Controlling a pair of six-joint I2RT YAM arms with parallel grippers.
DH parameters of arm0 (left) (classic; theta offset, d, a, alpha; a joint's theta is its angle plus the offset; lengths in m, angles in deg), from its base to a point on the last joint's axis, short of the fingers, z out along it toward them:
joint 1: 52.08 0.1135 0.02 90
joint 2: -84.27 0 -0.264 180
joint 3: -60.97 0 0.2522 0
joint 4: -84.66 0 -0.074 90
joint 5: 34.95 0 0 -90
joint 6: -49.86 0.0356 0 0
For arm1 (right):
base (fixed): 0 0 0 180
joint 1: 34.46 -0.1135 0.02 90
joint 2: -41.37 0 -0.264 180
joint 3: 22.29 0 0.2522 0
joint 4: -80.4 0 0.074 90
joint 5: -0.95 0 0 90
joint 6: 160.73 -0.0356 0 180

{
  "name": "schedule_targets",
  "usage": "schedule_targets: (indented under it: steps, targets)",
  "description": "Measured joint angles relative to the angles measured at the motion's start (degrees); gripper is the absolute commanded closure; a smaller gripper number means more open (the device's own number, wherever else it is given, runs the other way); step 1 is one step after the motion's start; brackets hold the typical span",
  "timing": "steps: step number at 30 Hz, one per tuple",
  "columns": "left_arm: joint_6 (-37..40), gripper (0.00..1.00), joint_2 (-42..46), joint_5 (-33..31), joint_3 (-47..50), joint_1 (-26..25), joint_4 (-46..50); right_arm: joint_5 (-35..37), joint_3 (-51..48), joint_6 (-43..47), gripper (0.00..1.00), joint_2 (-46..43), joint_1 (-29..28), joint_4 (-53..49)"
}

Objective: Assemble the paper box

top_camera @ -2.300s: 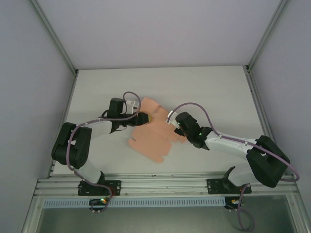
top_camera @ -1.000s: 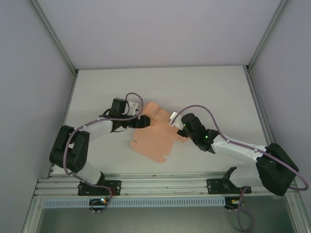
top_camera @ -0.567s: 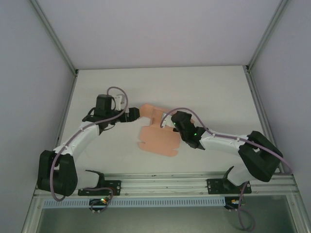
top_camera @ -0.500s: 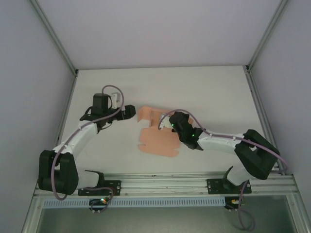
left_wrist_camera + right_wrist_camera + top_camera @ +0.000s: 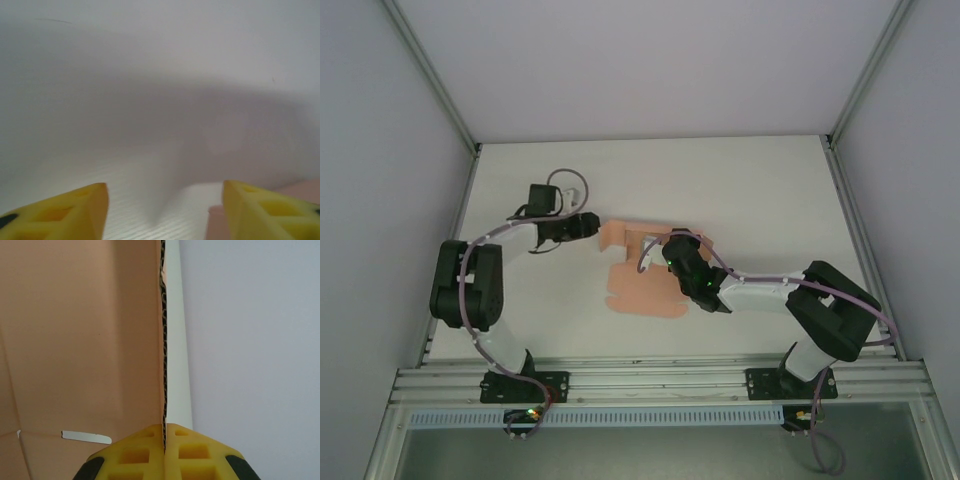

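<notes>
Paper box: the paper box (image 5: 642, 287), a partly folded salmon-pink card sheet with flaps, is lying on the white table (image 5: 750, 190) just left of the centre of the overhead frame, between the two grippers

Right gripper: the right gripper (image 5: 664, 249) is sitting over the upper right part of the sheet in the overhead frame, with its arm reaching in from the lower right

Right fingers: the yellow fingers (image 5: 137, 455) are pressing together at the bottom centre of the right wrist frame and are pinching the thin edge of the card between them

Card in the right wrist frame: the edge is running straight up from the fingers as a dark corrugated line; the pink face is filling the left half, and a narrow pale slot (image 5: 86, 437) is showing at the lower left

Flap height: the pinched part is raised off the table

Left gripper: the left gripper (image 5: 593, 226) is hovering just beside the upper left corner of the sheet in the overhead frame; contact with the card cannot be told

Left fingers: the two yellow fingers (image 5: 60, 217) are standing spread apart at the bottom corners of the left wrist frame, with nothing between them

Card in the left wrist frame: a pink corner is showing at the lower right, beside the right-hand finger
</notes>
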Motion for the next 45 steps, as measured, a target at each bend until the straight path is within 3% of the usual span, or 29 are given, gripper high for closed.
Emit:
schedule_targets:
  steps: [6, 14, 25, 38, 45]
  targets:
    - [2.9, 0.52, 0.4, 4.5, 3.5, -4.4, -5.1, 1.3, 0.0, -0.2, 1.0, 0.0, 0.2, 0.0]
    - [5.2, 0.54, 2.6, 4.7, 11.7, -9.0, -11.0, 1.8, 0.0, 0.3, 1.0, 1.2, -0.2, -0.1]
    - [6.9, 0.45, 6.6, 5.9, 17.5, -9.3, -21.4, 5.2, -1.6, 3.0, 1.0, 3.2, -2.0, 3.2]
    - [8.0, 0.44, 7.5, 9.3, 19.1, -10.6, -29.2, 6.5, -2.3, 6.2, 1.0, 3.4, -2.2, 5.9]
    - [9.9, 0.54, 6.9, 6.3, 19.1, -14.2, -30.5, 7.1, -2.0, 6.2, 1.0, 3.4, -3.1, 5.9]
